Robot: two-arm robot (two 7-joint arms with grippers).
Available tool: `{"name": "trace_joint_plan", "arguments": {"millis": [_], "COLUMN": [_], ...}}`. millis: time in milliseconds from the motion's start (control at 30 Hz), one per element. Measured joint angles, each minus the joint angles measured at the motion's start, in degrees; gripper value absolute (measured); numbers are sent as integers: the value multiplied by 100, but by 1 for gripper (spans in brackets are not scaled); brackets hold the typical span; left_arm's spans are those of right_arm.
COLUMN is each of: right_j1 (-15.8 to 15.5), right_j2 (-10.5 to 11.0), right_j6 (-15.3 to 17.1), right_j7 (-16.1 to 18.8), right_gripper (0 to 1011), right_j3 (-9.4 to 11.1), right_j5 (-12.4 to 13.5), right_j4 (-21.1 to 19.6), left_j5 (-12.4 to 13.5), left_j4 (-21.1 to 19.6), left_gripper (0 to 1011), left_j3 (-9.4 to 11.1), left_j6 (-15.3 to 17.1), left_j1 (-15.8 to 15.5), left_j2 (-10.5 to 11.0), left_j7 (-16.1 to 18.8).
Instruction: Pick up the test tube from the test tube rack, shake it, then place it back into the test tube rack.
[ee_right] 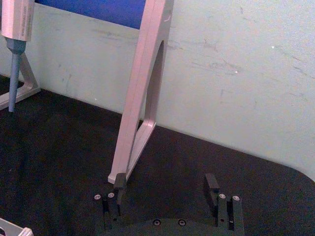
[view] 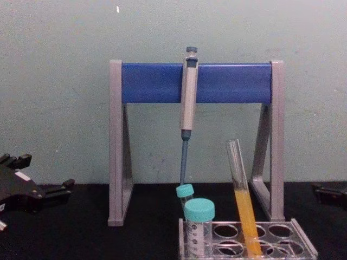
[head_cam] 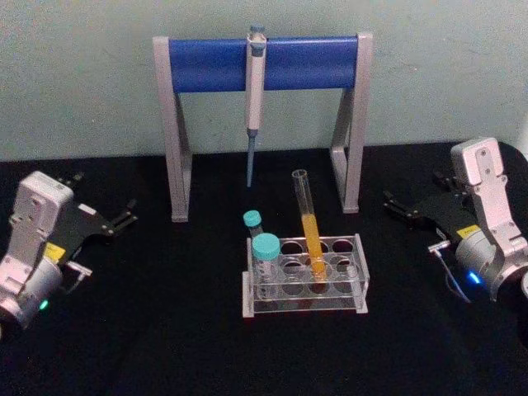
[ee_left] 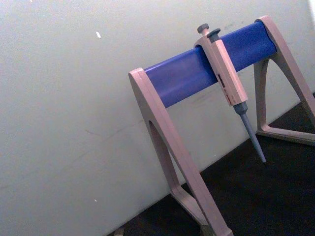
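The test tube (head_cam: pixel 307 221) leans in a hole of the clear test tube rack (head_cam: pixel 360 276) at table centre, its lower half holding orange-yellow liquid. The chest view shows the test tube (view: pixel 242 195) tilted in the test tube rack (view: pixel 303 241). My left gripper (head_cam: pixel 103 198) hovers open at the far left, well away from the rack, and appears in the chest view (view: pixel 38 179). At the far right my right gripper (head_cam: pixel 412 190) is open and holds nothing; its fingers (ee_right: pixel 211 184) stand wide apart over the black table.
Two teal-capped tubes (head_cam: pixel 266 262) stand in the rack's left end. Behind the rack rises a grey-and-blue pipette stand (head_cam: pixel 190 62) with a pipette (head_cam: pixel 255 91) hanging down over the table. The stand's leg (ee_right: pixel 142 98) is just ahead of my right gripper.
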Motion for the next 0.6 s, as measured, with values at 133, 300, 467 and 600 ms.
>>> {"name": "trace_joint_plan", "arguments": {"millis": [133,300,467,600], "right_j1": [0,0,0,0], "right_j2": [0,0,0,0], "right_j6": [0,0,0,0], "right_j7": [0,0,0,0], "right_gripper": [1000,1000,1000,1000], "right_j3": [0,0,0,0], "right_j5": [0,0,0,0], "right_j4": [0,0,0,0], "left_j5": [0,0,0,0], "left_j4": [0,0,0,0], "left_gripper": [1001,1001,1001,1001], "left_j3": [0,0,0,0], "left_j6": [0,0,0,0], "left_j1": [0,0,0,0], "left_j2": [0,0,0,0], "left_j7": [0,0,0,0]}}
